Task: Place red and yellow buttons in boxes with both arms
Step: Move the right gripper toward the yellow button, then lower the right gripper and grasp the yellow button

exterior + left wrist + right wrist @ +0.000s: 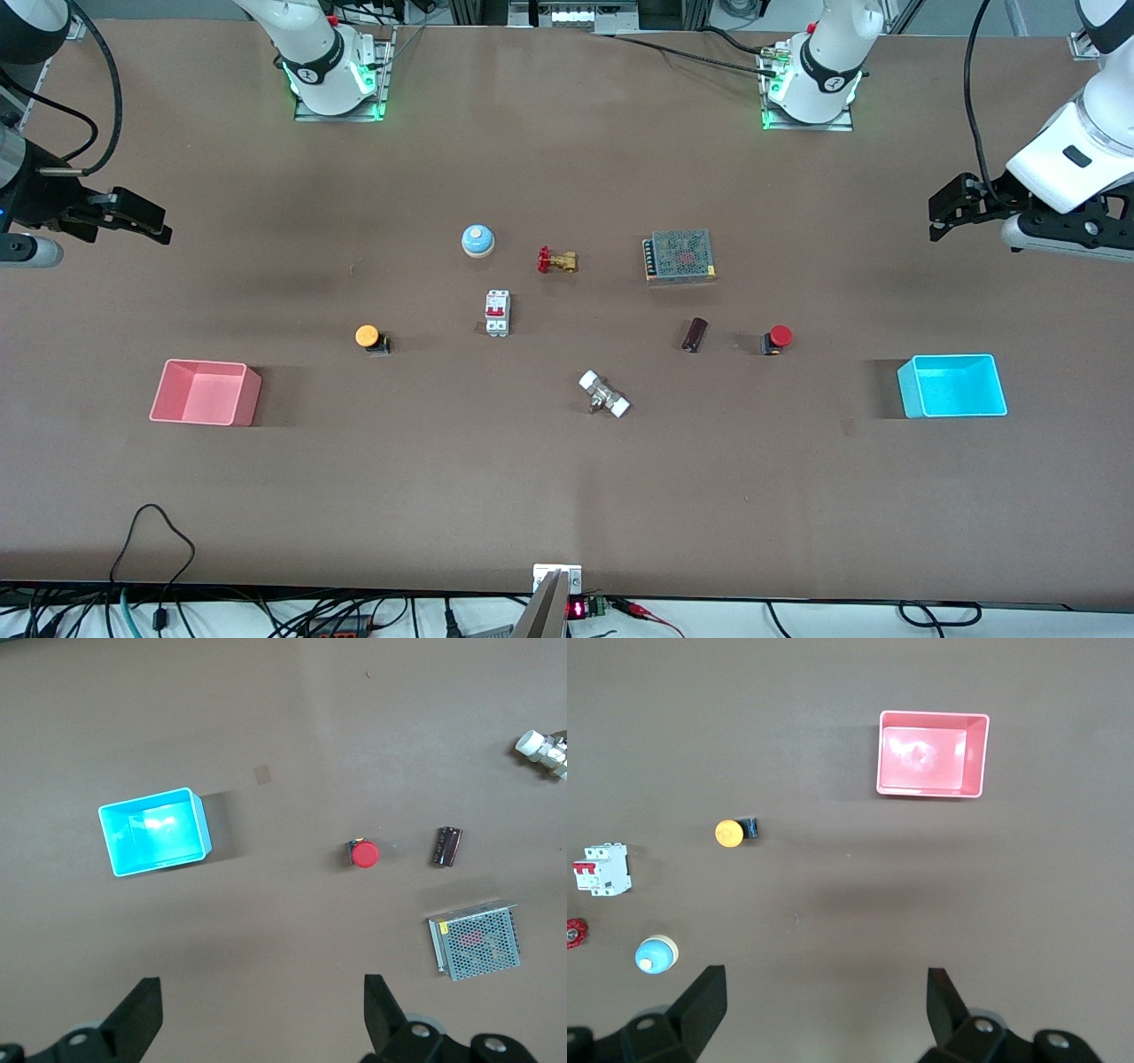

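The yellow button (370, 338) lies on the table between the pink box (199, 394) and the table's middle. The red button (777, 339) lies between the middle and the cyan box (952, 390). Both boxes are empty. My left gripper (941, 217) is open and empty, up in the air over the table at the left arm's end. In the left wrist view my left gripper (263, 1010) shows with the cyan box (152, 831) and the red button (362, 853). My right gripper (146, 221) is open and empty over the right arm's end. In the right wrist view my right gripper (826, 1005) shows with the pink box (931, 753) and the yellow button (732, 831).
Around the table's middle lie a blue bell (477, 240), a brass valve with a red handwheel (556, 260), a white circuit breaker (497, 313), a metal mesh power supply (680, 256), a dark cylinder (695, 334) beside the red button, and a white-capped fitting (604, 394).
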Tool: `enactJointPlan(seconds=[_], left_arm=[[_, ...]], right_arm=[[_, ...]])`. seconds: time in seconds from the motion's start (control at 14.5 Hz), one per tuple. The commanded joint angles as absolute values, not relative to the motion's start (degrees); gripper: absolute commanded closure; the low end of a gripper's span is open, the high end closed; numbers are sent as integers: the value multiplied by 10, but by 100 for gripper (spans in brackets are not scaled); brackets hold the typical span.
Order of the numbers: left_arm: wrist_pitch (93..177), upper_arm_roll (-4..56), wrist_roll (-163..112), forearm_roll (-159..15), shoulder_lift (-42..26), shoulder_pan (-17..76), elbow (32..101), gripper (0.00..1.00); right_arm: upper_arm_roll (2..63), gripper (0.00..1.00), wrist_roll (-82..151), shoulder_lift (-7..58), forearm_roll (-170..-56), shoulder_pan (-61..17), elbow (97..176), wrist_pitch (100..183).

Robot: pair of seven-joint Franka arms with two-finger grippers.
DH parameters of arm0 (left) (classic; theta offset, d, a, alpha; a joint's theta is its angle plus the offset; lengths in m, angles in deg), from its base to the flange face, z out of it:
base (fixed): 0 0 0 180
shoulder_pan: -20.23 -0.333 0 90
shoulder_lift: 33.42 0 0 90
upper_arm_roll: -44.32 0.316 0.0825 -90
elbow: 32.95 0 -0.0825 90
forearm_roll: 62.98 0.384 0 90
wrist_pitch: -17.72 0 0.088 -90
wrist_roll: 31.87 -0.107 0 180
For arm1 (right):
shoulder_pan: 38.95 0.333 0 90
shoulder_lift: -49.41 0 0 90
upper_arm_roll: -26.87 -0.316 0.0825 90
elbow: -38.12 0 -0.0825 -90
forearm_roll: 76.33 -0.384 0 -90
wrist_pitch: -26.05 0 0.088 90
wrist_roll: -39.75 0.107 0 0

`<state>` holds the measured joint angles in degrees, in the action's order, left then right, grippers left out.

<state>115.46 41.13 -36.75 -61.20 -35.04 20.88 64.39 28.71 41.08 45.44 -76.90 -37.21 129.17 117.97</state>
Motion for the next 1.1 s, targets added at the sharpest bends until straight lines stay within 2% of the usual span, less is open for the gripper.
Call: enactJointPlan(seconds=[0.0, 0.48, 0.76, 1.03], left_arm=[[1152, 412, -376, -605, -340, 210, 627, 0], [1151, 412, -376, -604, -340, 210, 627, 0], [1152, 412, -376, -605, -340, 210, 627, 0], [1152, 412, -376, -605, -340, 209, 627, 0]], right_arm=[[287, 0, 408, 432, -771, -368, 1285, 1175], [285, 0, 413, 368, -772, -332, 1293, 1195], [285, 0, 443, 362, -771, -318, 1359, 1299], [285, 0, 476, 358, -764, -290, 1409, 1370]])
